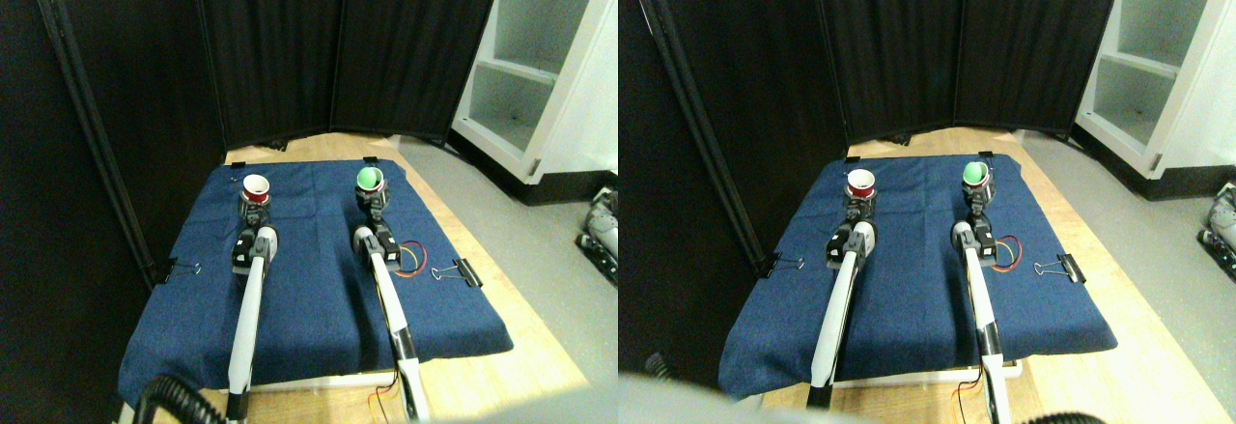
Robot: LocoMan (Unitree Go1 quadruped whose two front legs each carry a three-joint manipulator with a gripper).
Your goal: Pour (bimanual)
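Observation:
A red cup [256, 189] with a white inside stands upright on the blue cloth [319, 298] at the far left. My left gripper [255, 211] is right at its base. A green cup [370, 180] stands upright at the far right of the cloth, and my right gripper [373, 206] is at the bottom of it. Both grippers seem to be around their cups, but the jaws are too small to make out. What is inside the cups is not visible.
Black binder clips [462, 272] hold the cloth at its edges. Coloured wires [413, 256] loop beside my right arm. A black curtain closes off the back and left. A white shelf unit [546, 67] stands at the right.

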